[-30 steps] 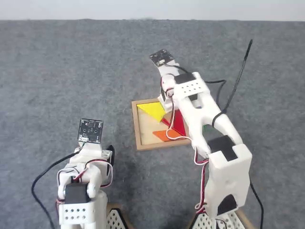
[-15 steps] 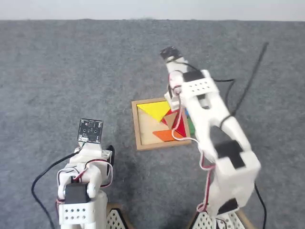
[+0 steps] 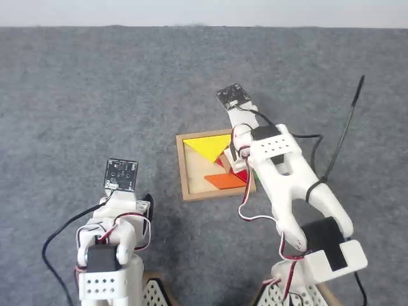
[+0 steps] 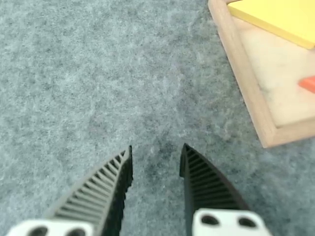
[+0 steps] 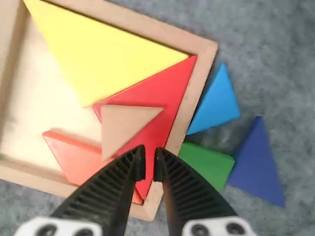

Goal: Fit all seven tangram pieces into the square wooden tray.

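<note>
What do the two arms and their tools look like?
The left arm and right arm have white plastic shells, black motors, looping red, white and black wires and a small black circuit board at the wrist. The left tool and right tool have black, tapered, ribbed fingers on white mounts.

Robotics lab, felt-covered table point(image 3: 95, 83), desktop arm point(image 3: 287, 178)

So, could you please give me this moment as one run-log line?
tray: yellow, red, orange, tan pieces in | outside: light blue, green, dark blue pieces | right hand: shut, over tray | left hand: open, over carpet
</note>
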### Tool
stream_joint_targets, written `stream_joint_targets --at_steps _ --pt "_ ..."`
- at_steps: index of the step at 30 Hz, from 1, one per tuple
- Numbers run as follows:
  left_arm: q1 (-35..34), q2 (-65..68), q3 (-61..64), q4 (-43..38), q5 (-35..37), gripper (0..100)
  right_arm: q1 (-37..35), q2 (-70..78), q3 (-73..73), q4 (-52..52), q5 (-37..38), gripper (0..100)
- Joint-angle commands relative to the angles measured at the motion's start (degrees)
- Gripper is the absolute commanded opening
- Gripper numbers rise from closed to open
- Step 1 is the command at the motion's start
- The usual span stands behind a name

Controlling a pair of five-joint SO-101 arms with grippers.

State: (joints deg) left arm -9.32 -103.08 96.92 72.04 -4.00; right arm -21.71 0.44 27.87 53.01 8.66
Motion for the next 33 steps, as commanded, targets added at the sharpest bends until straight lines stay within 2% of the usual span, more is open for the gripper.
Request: stream_joint_targets --at_steps 1,7,15,23,28,33 --pt "0.0 -1.58 -0.48 0.53 -0.35 15 -2.42 0.48 -0.7 -1.45 0.79 4.8" --pt "0.0 -1.58 -0.48 0.53 -0.35 15 -6.37 1.27 -0.7 -1.45 0.7 4.8" --pt "0.0 -1.58 -0.48 0.53 -0.35 15 -6.9 1.36 -0.79 -3.65 0.62 4.8" --pt "0.0 -1.58 -0.48 0.53 -0.35 15 -10.86 1.36 -0.7 -4.88 0.62 4.8" --pt "0.0 -1.58 -0.48 0.53 -0.35 15 -8.4 -4.7 0.0 -2.86 0.62 4.7" --pt "0.0 -1.58 -0.48 0.53 -0.35 15 -7.43 -13.76 7.47 -3.82 0.7 4.7"
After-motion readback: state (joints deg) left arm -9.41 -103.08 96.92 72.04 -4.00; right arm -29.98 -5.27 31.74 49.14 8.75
